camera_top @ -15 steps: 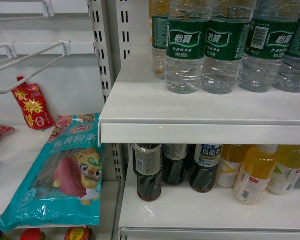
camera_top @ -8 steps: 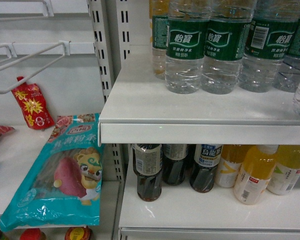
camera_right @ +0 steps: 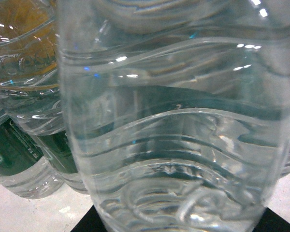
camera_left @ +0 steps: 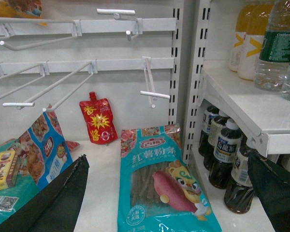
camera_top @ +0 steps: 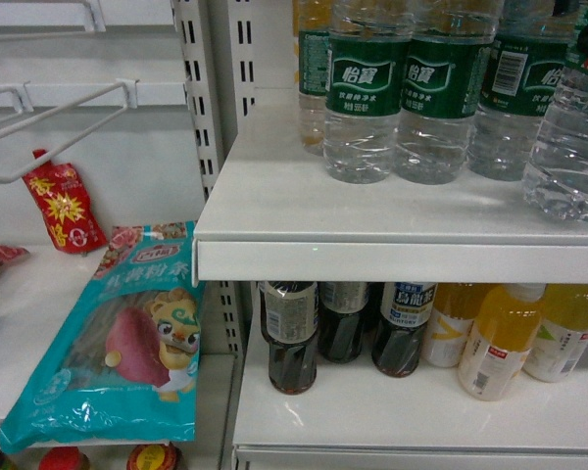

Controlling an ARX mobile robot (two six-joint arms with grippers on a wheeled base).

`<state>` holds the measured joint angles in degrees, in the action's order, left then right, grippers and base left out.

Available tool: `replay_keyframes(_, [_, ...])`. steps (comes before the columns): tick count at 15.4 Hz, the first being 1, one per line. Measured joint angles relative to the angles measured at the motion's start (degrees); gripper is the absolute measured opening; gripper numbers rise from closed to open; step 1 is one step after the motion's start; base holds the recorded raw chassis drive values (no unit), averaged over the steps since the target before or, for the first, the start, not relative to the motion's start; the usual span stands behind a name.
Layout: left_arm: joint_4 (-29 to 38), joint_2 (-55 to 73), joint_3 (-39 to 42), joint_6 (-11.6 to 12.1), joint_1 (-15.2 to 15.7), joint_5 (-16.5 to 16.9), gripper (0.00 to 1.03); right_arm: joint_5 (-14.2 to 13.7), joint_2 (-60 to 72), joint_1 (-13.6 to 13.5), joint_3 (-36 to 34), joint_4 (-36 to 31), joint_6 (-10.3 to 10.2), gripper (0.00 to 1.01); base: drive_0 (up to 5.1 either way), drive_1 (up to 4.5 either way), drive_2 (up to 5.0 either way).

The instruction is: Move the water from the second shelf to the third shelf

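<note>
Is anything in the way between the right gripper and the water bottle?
Nothing visible. The water bottle fills the right wrist view with no object in front; the other water bottles stand behind it, to the left.

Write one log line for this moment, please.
right fingers: gripping water bottle | left fingers: open, empty | position: in front of row

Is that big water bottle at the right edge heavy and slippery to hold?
Probably heavy: the water bottle looks full as far as the views show. Its clear ribbed plastic likely flexes when squeezed, though the ribs should help grip. Tall and narrow, it may tip if nudged high up.
</note>
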<state>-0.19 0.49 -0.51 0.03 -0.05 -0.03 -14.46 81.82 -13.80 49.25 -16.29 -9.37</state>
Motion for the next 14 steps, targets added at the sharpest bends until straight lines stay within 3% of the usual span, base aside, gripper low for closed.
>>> replay_keyframes(10, [0.0,0.0,0.0,0.0,0.0,0.0,0.98,0.6,5.6,0.0,4.1,0.2,0.0,0.39,0.0,0.0,0.0])
replay_keyframes(14, [0.0,0.0,0.0,0.0,0.0,0.0,0.98,1.3,5.4,0.4,5.6,-1.4,0.3,0.94,0.0,0.0,0.0])
